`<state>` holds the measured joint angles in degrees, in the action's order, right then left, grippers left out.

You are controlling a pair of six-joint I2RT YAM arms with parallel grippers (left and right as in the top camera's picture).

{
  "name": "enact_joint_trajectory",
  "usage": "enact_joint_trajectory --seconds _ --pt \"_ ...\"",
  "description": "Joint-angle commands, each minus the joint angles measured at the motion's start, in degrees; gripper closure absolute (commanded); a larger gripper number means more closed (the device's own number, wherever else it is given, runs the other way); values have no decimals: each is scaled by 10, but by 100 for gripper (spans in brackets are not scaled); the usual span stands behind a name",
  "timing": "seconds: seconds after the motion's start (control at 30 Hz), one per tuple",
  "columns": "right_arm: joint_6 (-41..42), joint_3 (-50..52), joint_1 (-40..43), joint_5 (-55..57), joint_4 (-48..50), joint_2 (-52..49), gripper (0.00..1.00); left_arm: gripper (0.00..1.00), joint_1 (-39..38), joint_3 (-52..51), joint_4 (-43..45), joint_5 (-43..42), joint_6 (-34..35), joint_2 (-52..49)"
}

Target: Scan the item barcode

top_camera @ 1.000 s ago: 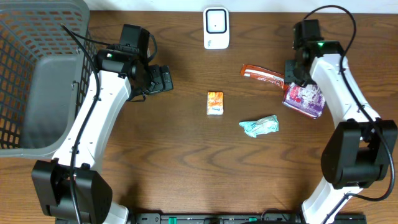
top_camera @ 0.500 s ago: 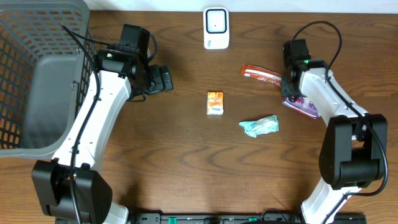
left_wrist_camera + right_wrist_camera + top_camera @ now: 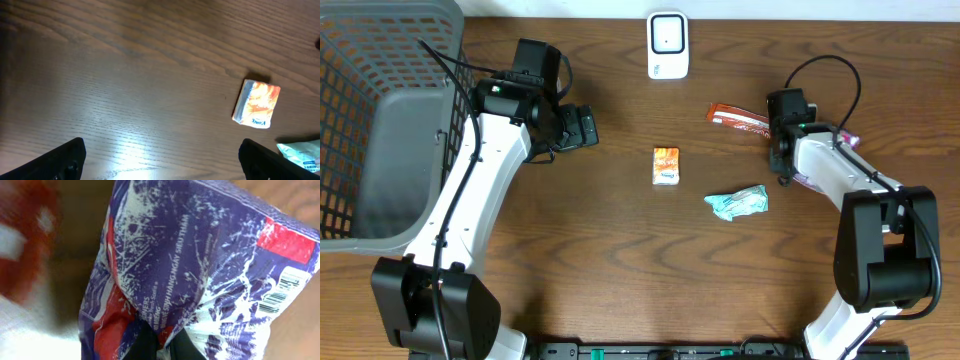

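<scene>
Dark brown wood-grain table (image 3: 620, 280), recorded from above and from both wrists. At the left edge: grey mesh basket (image 3: 380, 110). At top centre: white scanner unit (image 3: 667, 45).

Mid-table: small orange box (image 3: 666, 165), lying flat. Right of it and a little lower: crumpled teal wrapper (image 3: 737, 203), apart from the box. Upper right: red wrapper (image 3: 735, 118), just beside the right gripper (image 3: 784, 165).

Right gripper low at the table, fingers pressed together and pinching the purple packet (image 3: 200, 270). Wrist view: foil bunched into creases where the dark fingertips (image 3: 145, 342) bite the packet's near edge. Packet purple and white with red patches. Barcode (image 3: 281, 291) near the packet's right edge, facing the wrist camera. From overhead, packet mostly hidden under the right arm, only thin purple slivers showing. Cannot tell whether the packet is touching the table or lifted off it.

Left gripper (image 3: 582, 128) spread wide, holding nothing, left of centre, well apart from the orange box. Left wrist view: one fingertip in each bottom corner, bare wood between; orange box and a corner of the teal wrapper at right.
</scene>
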<state>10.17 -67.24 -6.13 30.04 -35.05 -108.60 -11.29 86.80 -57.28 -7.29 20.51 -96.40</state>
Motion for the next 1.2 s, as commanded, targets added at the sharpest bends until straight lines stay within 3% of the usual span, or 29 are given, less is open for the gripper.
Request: enact_joint_trajectory --seconds 0.0,0.23,0.37,0.43,0.53,0.63,0.67,0.83,0.97,1.17 --pt "15 -42 12 -20 -60 -1 99 2 1 -4 -4 5 -10 -3" --pt "-44 -194 73 -369 -160 20 99 2 1 -4 -4 5 -10 -3" --pt "-98 -215 125 -590 -189 21 99 2 1 -4 -4 5 -10 -3" --pt "-107 -210 148 -636 -201 18 99 2 1 -4 -4 5 -10 -3" --pt "-107 -202 168 -593 -213 18 97 2 1 -4 -4 5 -10 -3" --pt "-102 -200 164 -523 -218 18 59 2 1 -4 -4 5 -10 -3" --pt "-96 -201 159 -508 -217 18 55 2 1 -4 -4 5 -10 -3" --pt "-45 -200 110 -358 -212 16 44 2 1 -4 -4 5 -10 -3" --pt "51 -178 37 -129 -209 16 33 2 1 -4 -4 5 -10 -3" --pt "96 -93 -44 5 -130 16 32 2 1 -4 -4 5 -10 -3"
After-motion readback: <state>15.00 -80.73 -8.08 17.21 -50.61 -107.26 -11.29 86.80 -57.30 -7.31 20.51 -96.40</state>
